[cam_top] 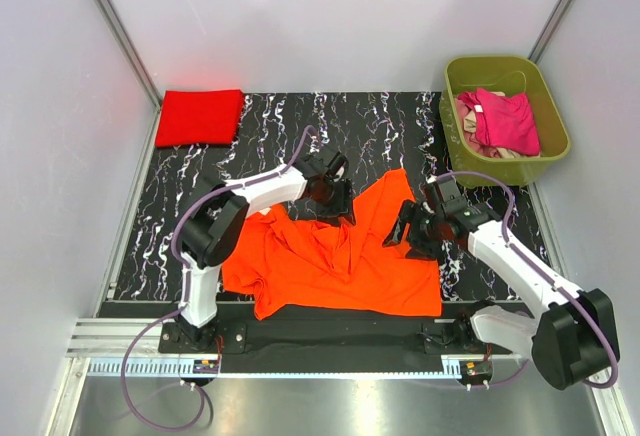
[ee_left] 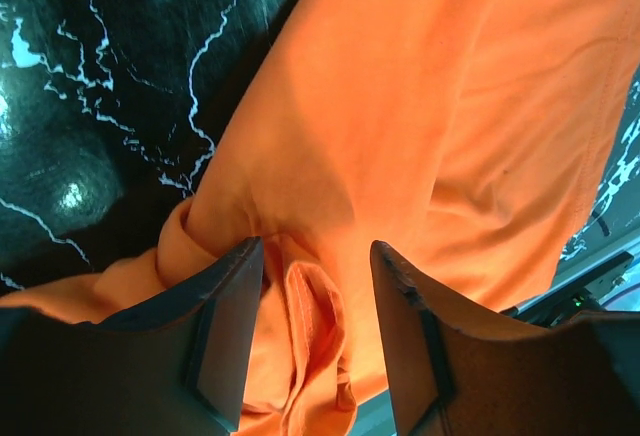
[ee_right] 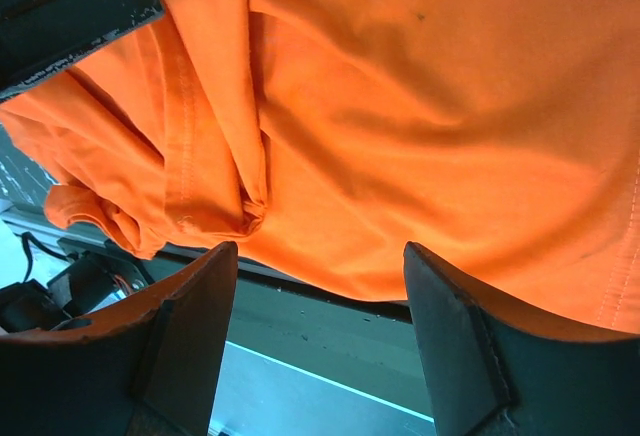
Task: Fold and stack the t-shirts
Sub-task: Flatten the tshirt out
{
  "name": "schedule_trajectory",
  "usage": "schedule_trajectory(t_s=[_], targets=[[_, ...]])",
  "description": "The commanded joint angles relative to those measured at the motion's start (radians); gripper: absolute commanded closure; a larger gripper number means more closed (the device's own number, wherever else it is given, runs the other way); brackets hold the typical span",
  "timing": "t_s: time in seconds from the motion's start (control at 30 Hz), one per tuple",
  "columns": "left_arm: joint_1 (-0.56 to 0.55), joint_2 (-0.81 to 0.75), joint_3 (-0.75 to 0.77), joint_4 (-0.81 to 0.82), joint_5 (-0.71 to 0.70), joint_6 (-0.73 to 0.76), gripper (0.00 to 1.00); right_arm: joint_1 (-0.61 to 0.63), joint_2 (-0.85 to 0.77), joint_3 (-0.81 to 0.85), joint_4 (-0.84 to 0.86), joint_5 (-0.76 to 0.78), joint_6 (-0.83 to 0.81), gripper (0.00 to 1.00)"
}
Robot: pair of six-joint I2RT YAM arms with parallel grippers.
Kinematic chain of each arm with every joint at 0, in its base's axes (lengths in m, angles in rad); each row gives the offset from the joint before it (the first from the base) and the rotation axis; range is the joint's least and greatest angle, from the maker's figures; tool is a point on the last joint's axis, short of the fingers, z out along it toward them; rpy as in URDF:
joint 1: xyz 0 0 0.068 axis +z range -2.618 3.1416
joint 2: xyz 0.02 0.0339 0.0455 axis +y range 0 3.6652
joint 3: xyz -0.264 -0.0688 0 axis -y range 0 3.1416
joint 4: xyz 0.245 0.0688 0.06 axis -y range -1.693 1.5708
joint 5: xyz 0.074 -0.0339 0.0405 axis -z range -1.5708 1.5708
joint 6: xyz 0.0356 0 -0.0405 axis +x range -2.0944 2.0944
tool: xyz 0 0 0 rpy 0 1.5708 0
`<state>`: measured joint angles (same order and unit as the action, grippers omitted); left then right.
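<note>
Orange t-shirt (cam_top: 340, 261): laid crumpled on the marbled surface (cam_top: 400, 126), near edge. Left end effector (ee_left: 315, 256): jaws parted around a raised fold, seemingly not pinched. Right end effector (ee_right: 320, 256): spread wide over the cloth, nothing held. Red t-shirt (cam_top: 200, 116): folded, far left corner. Pink t-shirt (cam_top: 505, 121): bunched inside green tub (cam_top: 560, 151).
</note>
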<state>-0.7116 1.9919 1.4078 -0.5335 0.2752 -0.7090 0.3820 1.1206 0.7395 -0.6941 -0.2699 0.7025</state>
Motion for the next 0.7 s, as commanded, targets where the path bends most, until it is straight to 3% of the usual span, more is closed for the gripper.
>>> schedule_trajectory(t_s=[0.0,0.27,0.4,0.43,0.5,0.67], targets=[[-0.005,0.013,0.045,0.012,-0.013,-0.010,0.49,-0.009,0.015,0.027,-0.007,0.032,-0.035,0.26],[-0.008,0.027,0.057,0.006,-0.001,-0.006,0.62,-0.061,0.129,0.131,-0.007,0.136,-0.029,0.32],[-0.006,0.018,0.059,-0.002,-0.004,0.002,0.80,-0.127,0.261,0.278,-0.005,0.178,-0.041,0.33],[-0.005,0.005,0.056,-0.008,-0.008,0.006,0.90,-0.153,0.324,0.311,-0.007,0.179,-0.041,0.34],[-0.005,-0.016,0.057,-0.019,-0.042,0.017,1.00,-0.179,0.381,0.403,-0.013,0.193,-0.037,0.35],[0.000,-0.160,0.072,-0.054,-0.212,0.077,1.00,-0.192,0.568,0.621,-0.004,0.310,-0.026,0.35]])
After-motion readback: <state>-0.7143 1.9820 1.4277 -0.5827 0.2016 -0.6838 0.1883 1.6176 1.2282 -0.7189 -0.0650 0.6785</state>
